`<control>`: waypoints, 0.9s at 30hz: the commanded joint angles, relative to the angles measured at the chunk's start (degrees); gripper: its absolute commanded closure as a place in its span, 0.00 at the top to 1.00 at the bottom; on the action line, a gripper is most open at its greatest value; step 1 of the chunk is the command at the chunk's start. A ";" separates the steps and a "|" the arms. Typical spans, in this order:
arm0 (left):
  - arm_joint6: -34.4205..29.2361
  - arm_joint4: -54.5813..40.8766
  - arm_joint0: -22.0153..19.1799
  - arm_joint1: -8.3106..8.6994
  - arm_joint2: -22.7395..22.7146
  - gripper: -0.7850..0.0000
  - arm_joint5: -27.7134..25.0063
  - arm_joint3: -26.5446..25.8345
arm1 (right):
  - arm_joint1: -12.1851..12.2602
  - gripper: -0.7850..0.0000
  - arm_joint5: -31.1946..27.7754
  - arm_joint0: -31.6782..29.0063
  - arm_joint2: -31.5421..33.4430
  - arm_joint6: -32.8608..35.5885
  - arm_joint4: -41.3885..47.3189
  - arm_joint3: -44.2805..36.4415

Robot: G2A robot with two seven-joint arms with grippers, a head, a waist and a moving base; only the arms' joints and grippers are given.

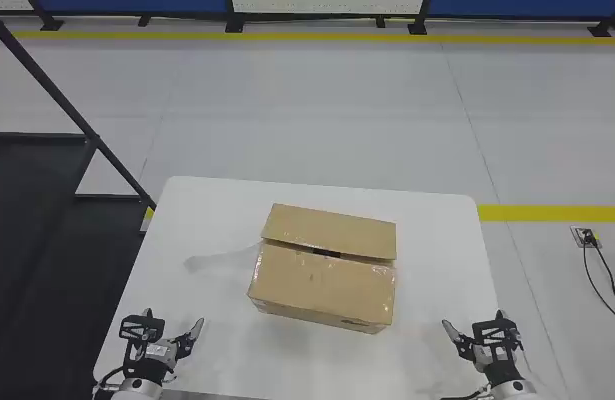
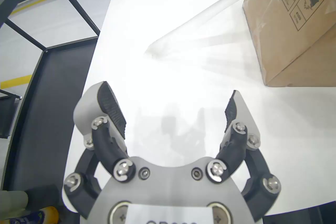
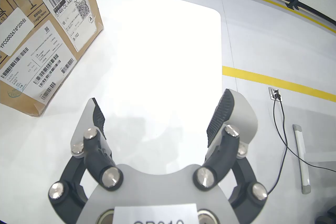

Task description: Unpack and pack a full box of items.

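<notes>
Two pincers wait at the near edge of the white rounded table (image 1: pixel 207 210). The left gripper (image 1: pixel 165 332) (image 2: pixel 169 93) is at about 7 o'clock and the right gripper (image 1: pixel 482 335) (image 3: pixel 160 99) at about 5 o'clock. Each has its ribbed pads spread wide with nothing between them, and both are well apart from the load.

At the table's centre stands the brown cardboard box (image 1: pixel 327 275) (image 2: pixel 291 25) (image 3: pixel 39 33). Its top flaps are folded down, with a dark slit at the seam. Paper labels cover the face turned toward 4 o'clock.

From the box's 9 o'clock side a strip of clear tape (image 1: pixel 222 258) (image 2: pixel 199 17) trails outward, its loose end resting on the tabletop.

The likely trouble starts with that strip. It looks sticky, so a pad brushing it could pick it up and tug the box sideways. Prying one flap up with a single pincer, with nothing bracing the box, may slide or tilt it instead of opening it. A flap that is let go could also fold back over the opening. How heavy the contents are cannot be told, so a pull toward 6 o'clock might bring the box close to the edge.

Beyond the table at 9 to 10 o'clock stands a black metal rack (image 1: pixel 27 170), near enough to catch a wide swing of the left arm.
</notes>
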 commanded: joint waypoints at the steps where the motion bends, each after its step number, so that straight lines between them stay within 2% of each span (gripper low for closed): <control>1: 0.00 0.00 0.00 0.00 0.00 1.00 0.00 0.00 | 0.00 1.00 0.00 0.00 0.00 0.00 0.00 0.00; 17: 0.07 -0.03 -0.05 -0.01 0.00 1.00 0.02 -0.03 | -0.07 1.00 -0.22 0.19 0.14 -0.70 0.87 -0.70; 27: 0.16 -7.54 -3.72 -0.67 1.03 1.00 -2.05 0.34 | -0.26 1.00 -2.14 2.42 -0.54 0.95 -0.02 -7.07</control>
